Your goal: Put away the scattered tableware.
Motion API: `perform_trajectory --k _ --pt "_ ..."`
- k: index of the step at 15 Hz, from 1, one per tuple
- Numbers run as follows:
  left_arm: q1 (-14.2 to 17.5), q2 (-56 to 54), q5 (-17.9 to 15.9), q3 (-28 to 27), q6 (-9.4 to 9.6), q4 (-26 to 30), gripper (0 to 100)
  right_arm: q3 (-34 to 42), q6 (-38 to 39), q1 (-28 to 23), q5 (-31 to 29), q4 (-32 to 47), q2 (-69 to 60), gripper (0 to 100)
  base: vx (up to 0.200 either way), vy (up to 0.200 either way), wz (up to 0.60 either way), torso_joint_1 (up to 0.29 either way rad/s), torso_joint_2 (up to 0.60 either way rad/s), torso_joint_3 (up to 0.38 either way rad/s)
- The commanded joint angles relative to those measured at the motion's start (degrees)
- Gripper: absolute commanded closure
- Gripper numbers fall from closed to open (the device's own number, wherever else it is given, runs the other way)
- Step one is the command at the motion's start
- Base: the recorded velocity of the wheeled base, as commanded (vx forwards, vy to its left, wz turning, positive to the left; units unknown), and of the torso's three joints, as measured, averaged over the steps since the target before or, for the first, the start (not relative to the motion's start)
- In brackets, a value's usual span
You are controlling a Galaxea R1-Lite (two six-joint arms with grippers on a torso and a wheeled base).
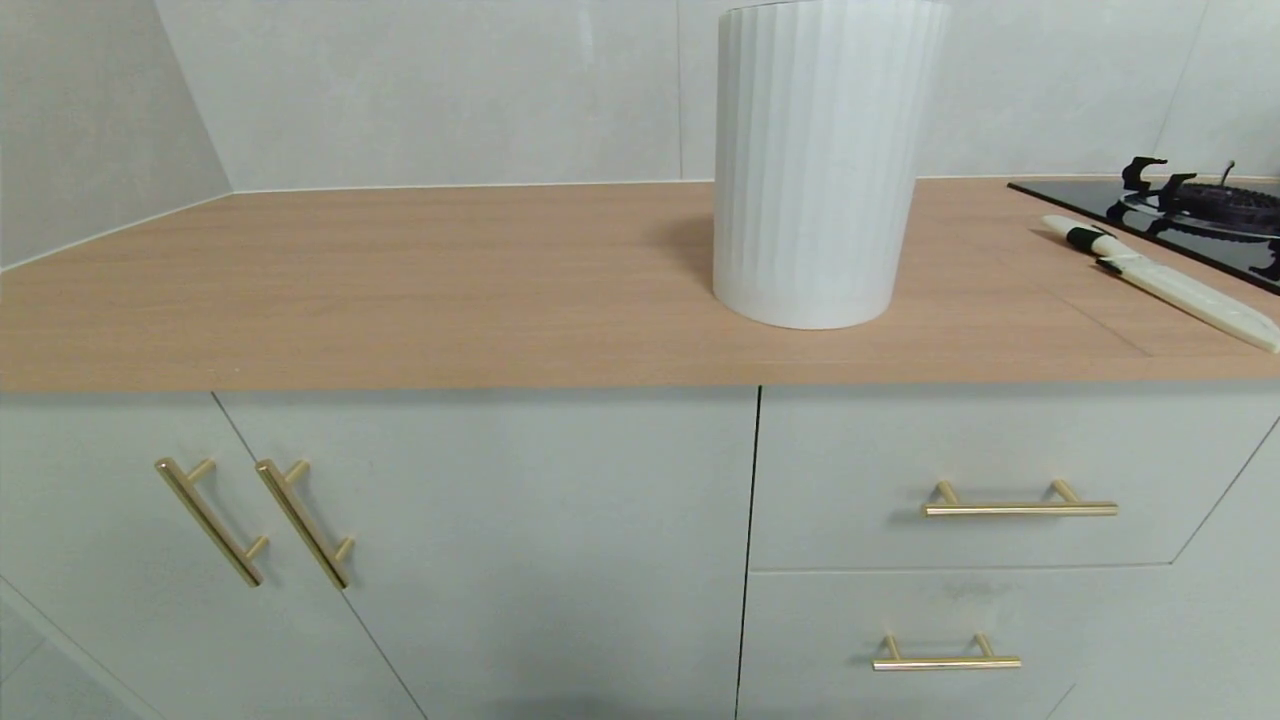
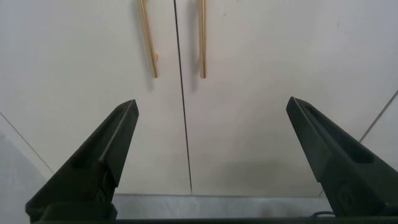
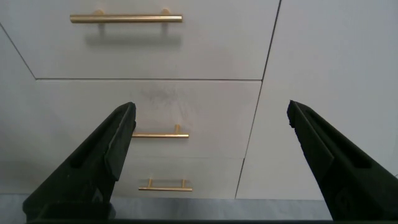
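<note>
A: Item one?
B: Knife [image 1: 1165,283]. We logged it flat on the counter [image 1: 400,290], beside the stove [image 1: 1200,215], right of the white holder [image 1: 815,170].
A: Claws?
B: We noted the left gripper [image 2: 211,104] spread wide before the doors [image 2: 261,124]; right gripper [image 3: 210,106] likewise, before the drawers [image 3: 186,56].

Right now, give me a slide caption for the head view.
Ribbed white container and pale knife lying apart on a wooden countertop above closed cabinets.
</note>
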Motion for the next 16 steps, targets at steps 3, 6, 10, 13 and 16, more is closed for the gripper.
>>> perform_trajectory --k 3,6,10,13,16 --pt "0.05 0.00 0.01 0.00 -0.01 -0.02 0 0.00 0.05 0.04 -0.05 -0.02 0.07 0 0.000 0.000 0.00 0.002 -0.03 -0.030" --pt "0.05 0.00 0.01 -0.09 -0.01 -0.02 0 0.00 0.05 0.04 -0.05 -0.02 0.07 0 0.000 0.000 0.00 0.017 -0.19 -0.292" --pt "0.05 0.00 0.01 0.00 -0.01 -0.02 0 0.00 0.05 0.04 -0.05 -0.02 0.07 0 0.000 0.000 0.00 0.080 -0.50 -0.349" --pt "0.05 0.00 0.27 0.00 -0.01 -0.02 0 0.00 0.14 0.04 -0.05 -0.02 0.07 0 0.000 0.000 0.00 0.126 -0.45 -0.338" --pt "0.05 0.00 0.36 0.00 -0.10 -0.02 0 0.00 0.14 0.04 -0.05 -0.02 0.07 0 0.000 0.000 0.00 0.150 -0.47 -0.323"
